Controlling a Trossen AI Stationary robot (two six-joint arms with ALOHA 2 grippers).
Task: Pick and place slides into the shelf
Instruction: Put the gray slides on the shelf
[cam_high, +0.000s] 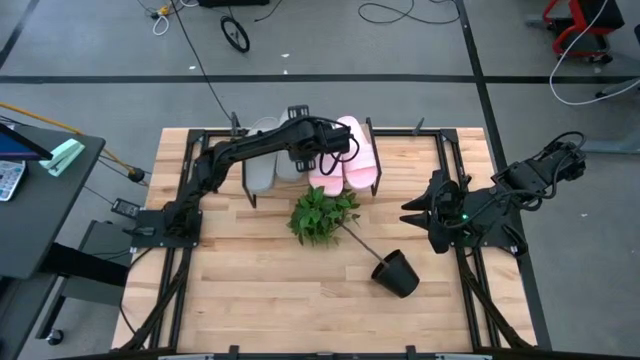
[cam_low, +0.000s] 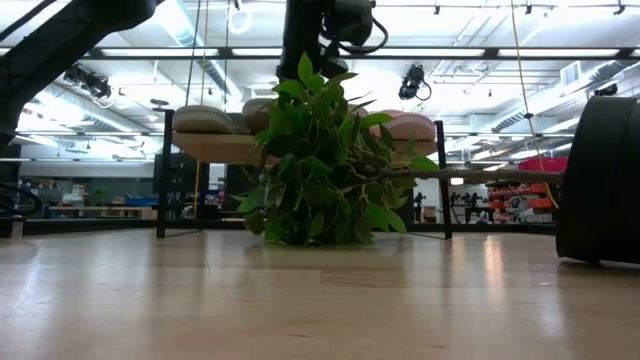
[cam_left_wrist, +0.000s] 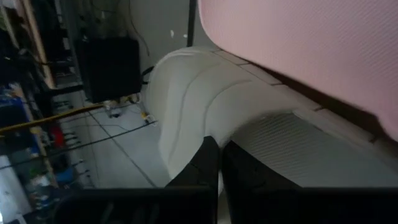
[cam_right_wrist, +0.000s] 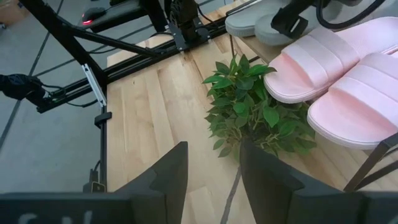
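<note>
All the slides lie side by side on the shelf (cam_low: 220, 148) at the table's far middle. The two grey slides (cam_high: 265, 160) are on the left and the two pink slides (cam_high: 350, 165) on the right. My left gripper (cam_high: 318, 148) reaches over the shelf from the left. It is shut and sits above the grey slide (cam_left_wrist: 186, 106) next to the pink slide (cam_left_wrist: 311, 50). My right gripper (cam_right_wrist: 214, 180) is open and waits at the table's right edge (cam_high: 430, 212), pointing toward the shelf. My left gripper meets the right-hand grey slide where its strap joins the footbed (cam_left_wrist: 239, 134), its shut fingertips (cam_left_wrist: 208, 158) coming from above. The tips hide the place of contact, so I cannot tell whether they pinch the strap's edge or only rest on it. The slide lies flat on the shelf.
A green leafy plant (cam_high: 322, 213) lies tipped on the table just in front of the shelf. Its stem runs to a black pot (cam_high: 395, 272) lying on its side toward the near right. In the low view the plant (cam_low: 320, 160) hides the shelf's middle.
</note>
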